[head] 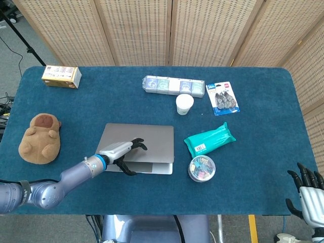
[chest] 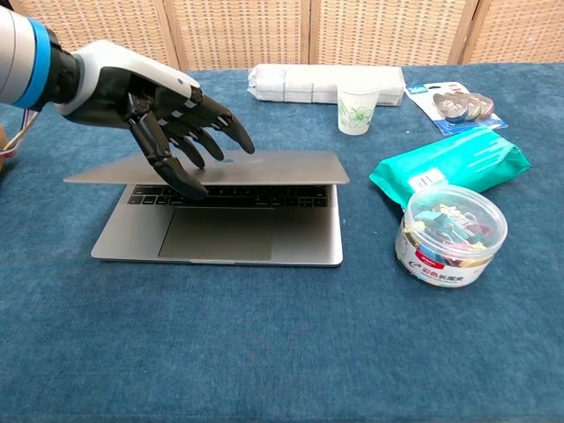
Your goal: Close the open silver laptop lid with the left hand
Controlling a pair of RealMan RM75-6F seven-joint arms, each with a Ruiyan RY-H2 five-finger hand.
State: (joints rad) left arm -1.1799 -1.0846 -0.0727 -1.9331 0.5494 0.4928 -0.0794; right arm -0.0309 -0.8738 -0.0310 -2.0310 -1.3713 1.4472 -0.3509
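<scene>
My left hand point(chest: 154, 101) lies palm-down on the lid of the silver laptop point(chest: 220, 207), fingers spread wide and gripping nothing, the fingertips point(chest: 245, 144) pressing on the lid's top face. The lid is tipped far forward, nearly flat, so from the chest view I see only a thin strip of keyboard and the trackpad under its front edge. From the head view the lid covers almost the whole base, and the hand point(head: 121, 150) hides the lower left part of it. The laptop sits near the middle of the blue tabletop point(head: 253, 192), just left of a green wipes pack point(head: 209, 138) and a round tub of clips point(head: 201, 168). My right hand point(head: 307, 188) shows only at the bottom right corner of the head view, cut off by the frame; its dark fingers point up and apart, holding nothing.
</scene>
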